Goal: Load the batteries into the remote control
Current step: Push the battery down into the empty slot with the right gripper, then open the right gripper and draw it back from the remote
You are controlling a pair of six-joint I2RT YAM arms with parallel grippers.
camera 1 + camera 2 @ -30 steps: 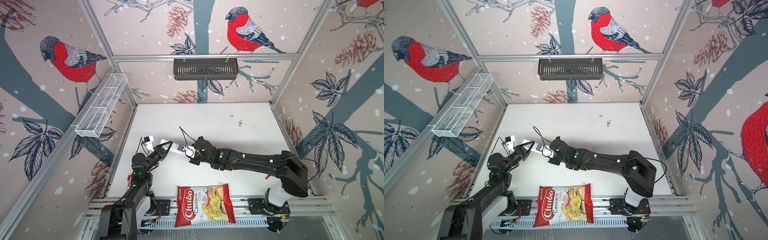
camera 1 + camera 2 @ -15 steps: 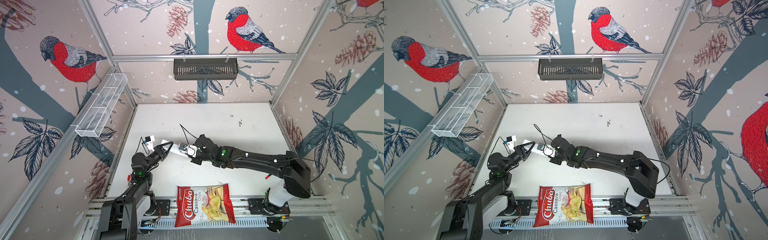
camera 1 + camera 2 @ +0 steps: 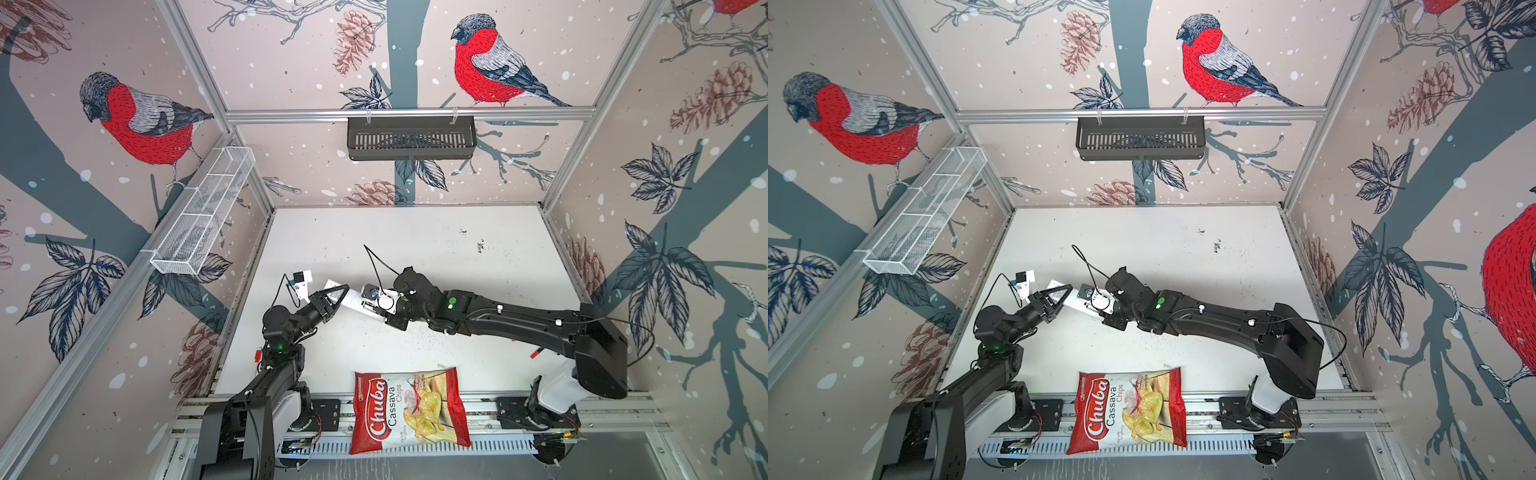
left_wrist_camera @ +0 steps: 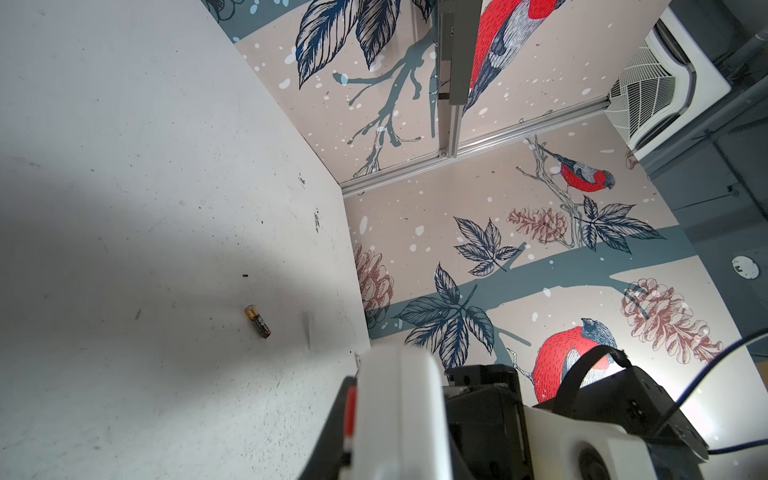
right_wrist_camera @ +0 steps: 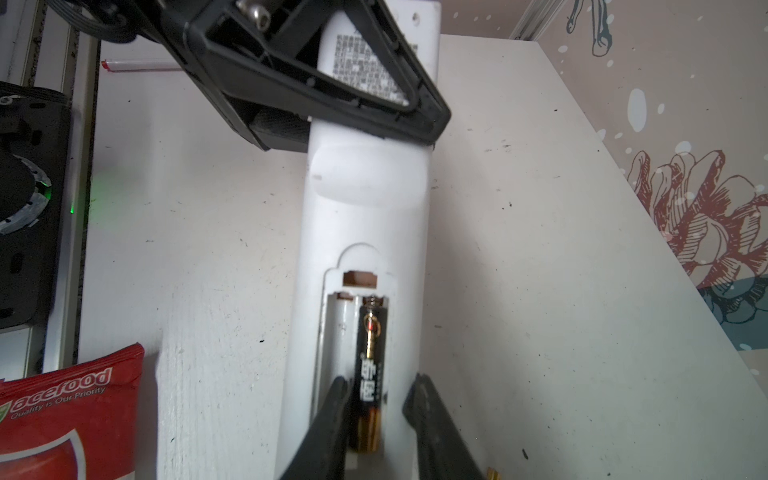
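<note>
Slippage threatens in a top view: your left claw (image 3: 337, 293) is clamped on the remote (image 3: 353, 300) near one end. Left wrist: second battery (image 4: 257, 321) lies loose on the table (image 4: 124, 166) and may roll. Right wrist: right claw (image 5: 379, 382) stands apart astride the seated battery (image 5: 370, 353); a crooked pull-back could flick it out.

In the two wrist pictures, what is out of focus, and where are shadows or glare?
Left wrist view: the remote near the lens is blurred, the loose battery on the table is sharp, a broad soft shadow crosses the table. Right wrist view: the right gripper is out of focus, and a glint runs along the seated battery.
</note>
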